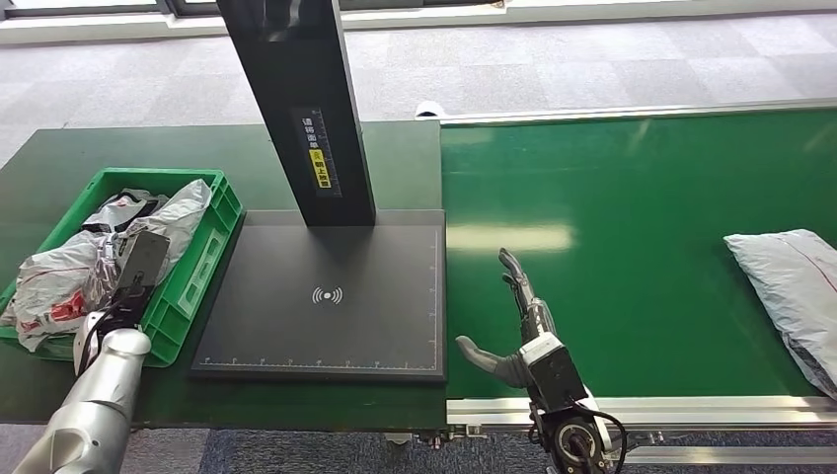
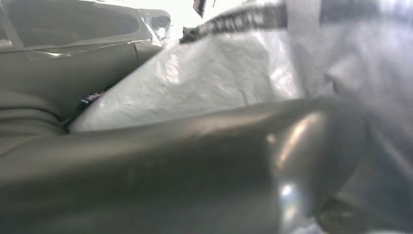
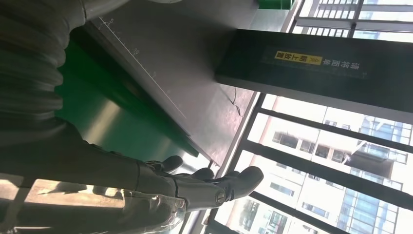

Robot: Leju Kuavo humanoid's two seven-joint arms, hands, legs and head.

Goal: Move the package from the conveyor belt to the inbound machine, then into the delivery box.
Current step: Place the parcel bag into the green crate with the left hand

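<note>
A grey plastic-wrapped package point(image 1: 790, 286) lies at the right edge of the frame on the green conveyor belt point(image 1: 632, 207), partly cut off by the picture's border, with bare belt between it and anything else. Well to its left, at lower centre, the right hand point(image 1: 513, 331) hovers over the near part of the belt, fingers stretched forward and apart, thumb stuck out toward the left, holding nothing; the right wrist view shows those dark fingers point(image 3: 209, 183) extended over the belt's edge. Just left of that hand sits the inbound machine point(image 1: 326, 296), a flat dark scanning plate with a wireless mark at its middle and a black upright post point(image 1: 306, 99) rising from its back edge into the top of the frame, a yellow label on it. At the left of the frame stands the green delivery box point(image 1: 202, 262), touching the plate's left side and heaped with crumpled grey and white bags point(image 1: 69, 272). The left hand point(image 1: 138, 267) reaches down into that box among the bags; in the left wrist view its thumb lies right against white plastic point(image 2: 204, 73), but I cannot tell whether it grips anything. The box and the inbound machine rest on a dark green table point(image 1: 59, 158).
</note>
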